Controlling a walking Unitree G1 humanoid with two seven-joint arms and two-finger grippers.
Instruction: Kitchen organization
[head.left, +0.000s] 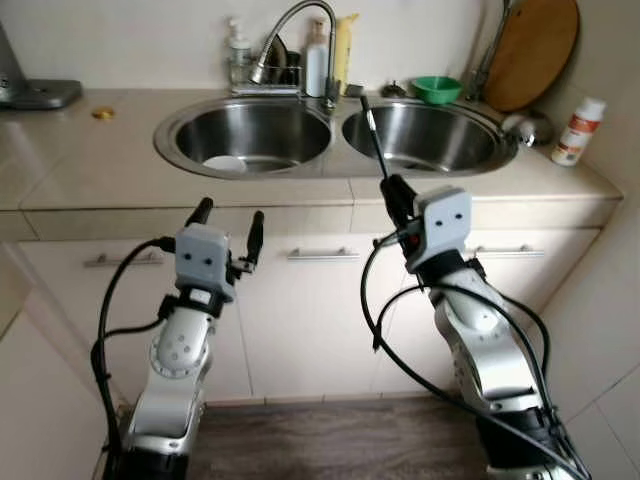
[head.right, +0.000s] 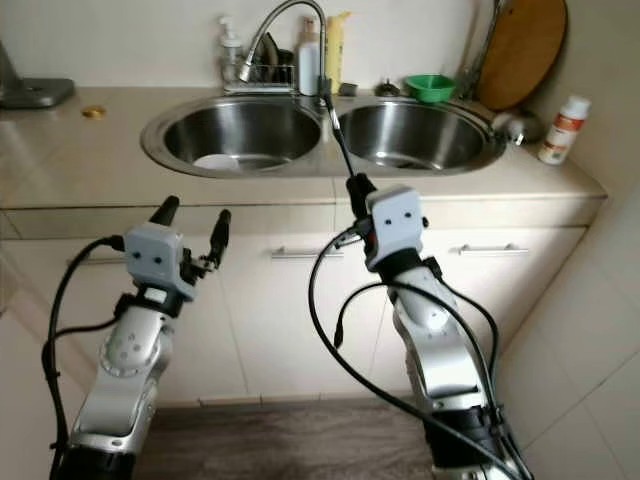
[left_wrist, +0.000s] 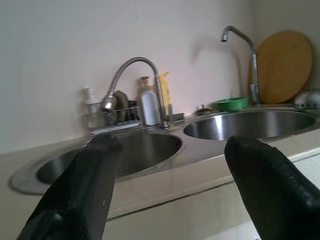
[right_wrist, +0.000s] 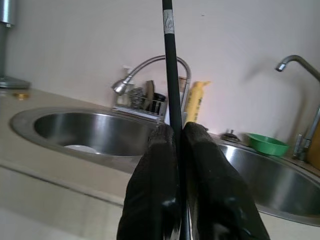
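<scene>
Left gripper (head.left: 228, 218): fingers spread wide, nothing held, raised before the cabinet front below the left sink basin (head.left: 245, 135). Right gripper (head.left: 392, 188): fingers clamped on a thin black rod (head.left: 371, 130), tilted up over the right sink basin (head.left: 428, 137).

A round wooden board (head.left: 535, 50) is seen leaned against the wall behind the table (head.left: 90, 160), a white bottle with a red label (head.left: 578, 131) is stood near the right wall, and white cupboard doors with metal handles (head.left: 322, 254) are set below.
</scene>
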